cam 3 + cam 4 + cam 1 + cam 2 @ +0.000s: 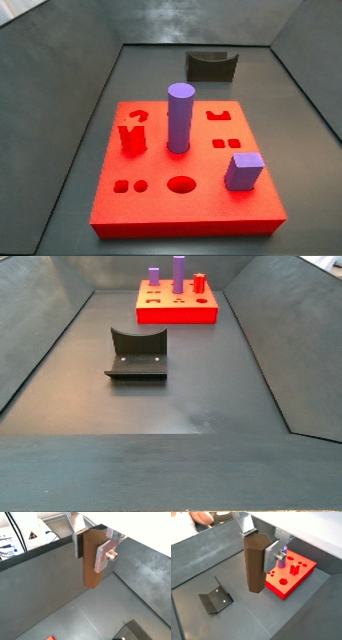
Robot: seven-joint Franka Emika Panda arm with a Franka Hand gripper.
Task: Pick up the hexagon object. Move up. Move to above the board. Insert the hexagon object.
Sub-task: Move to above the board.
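My gripper [91, 551] is shut on the hexagon object [93, 564], a dark-brown prism held upright by its top, clear of the floor. Both wrist views show the silver fingers [271, 556] pressed on its opposite faces. In a wrist view the gripper [260, 546] and the hexagon object [254, 569] hang beside the near edge of the red board [296, 578]. The board also shows in both side views [174, 215] [177, 316]. Neither the gripper nor the hexagon object shows in the side views.
A purple cylinder [179, 118], a purple cube [243, 170] and a red piece [132, 138] stand in the board. The fixture [136, 353] stands on the grey floor apart from the board and also shows in a wrist view [216, 598]. Sloped grey walls surround the floor.
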